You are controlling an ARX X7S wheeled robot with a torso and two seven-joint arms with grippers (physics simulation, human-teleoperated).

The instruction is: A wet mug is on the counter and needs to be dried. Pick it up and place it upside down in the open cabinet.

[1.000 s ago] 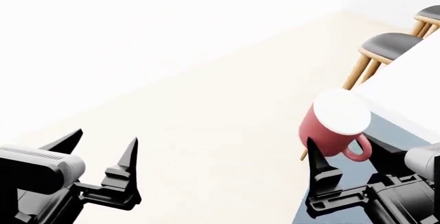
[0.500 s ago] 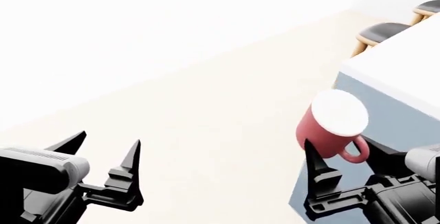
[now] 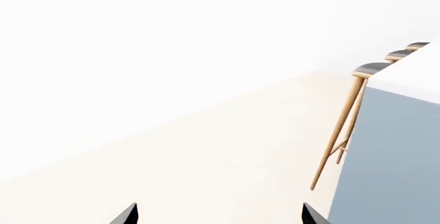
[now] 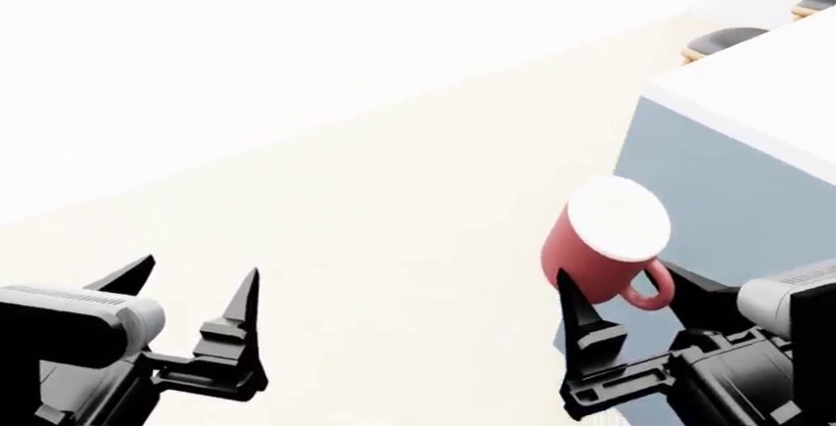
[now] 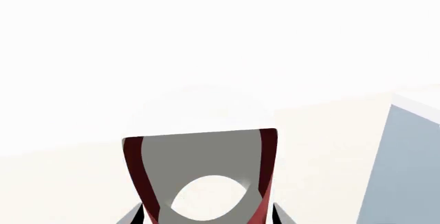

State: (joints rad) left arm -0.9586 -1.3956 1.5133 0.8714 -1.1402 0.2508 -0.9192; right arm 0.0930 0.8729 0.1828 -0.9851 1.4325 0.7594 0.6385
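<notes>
Carrying the mug [image 4: 604, 250] clamped in our right jaws, left jaws apart; apparently inverted, no cabinet in view yet.

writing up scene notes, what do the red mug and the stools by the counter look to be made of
The small glossy red cylindrical mug with a loop handle, held in the right tool, looks like glazed ceramic: smooth sheen, white base. The tall stools look like pale wood, with slim tan legs and dark, possibly padded seats. Being renders, both are guesses.

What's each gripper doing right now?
Left gripper: open, empty.
Right gripper: shut on the mug.
</notes>
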